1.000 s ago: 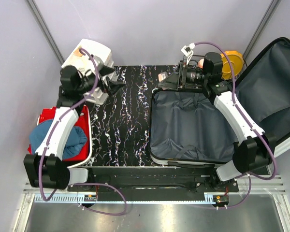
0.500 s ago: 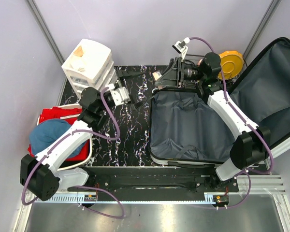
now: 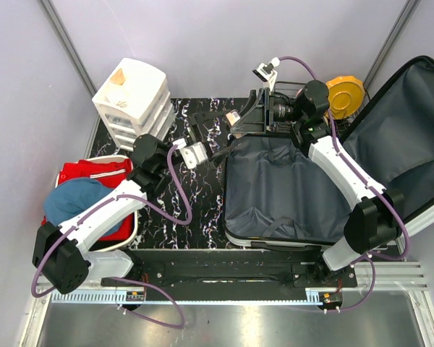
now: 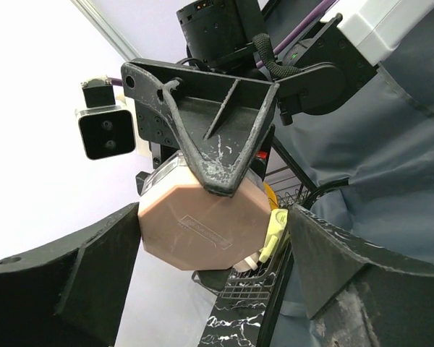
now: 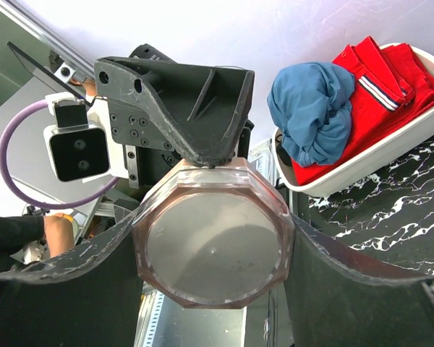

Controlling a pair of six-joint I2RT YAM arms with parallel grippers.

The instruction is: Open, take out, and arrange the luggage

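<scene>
luggage [image 3: 282,188] lining dark grey | table [image 3: 181,191] black, white marbling | octagonal box [image 4: 202,224] pink | tub [image 5: 376,153] white

A: Where's the suitcase [image 3: 282,191]?
B: Rt half of the table [image 3: 181,195], lying open. Lid [image 3: 405,130] leans out to the rt.
A: Left side?
B: Drawers [image 3: 134,97] at back-left corner, tub [image 5: 369,159] w/ clothes [image 5: 311,108] in front of them.
A: The box [image 3: 233,116]?
B: Over the suitcase's back-left corner, btwn left gripper [image 4: 210,253] & right gripper [image 5: 213,246]. Wire rack [image 4: 242,289] behind it.
</scene>
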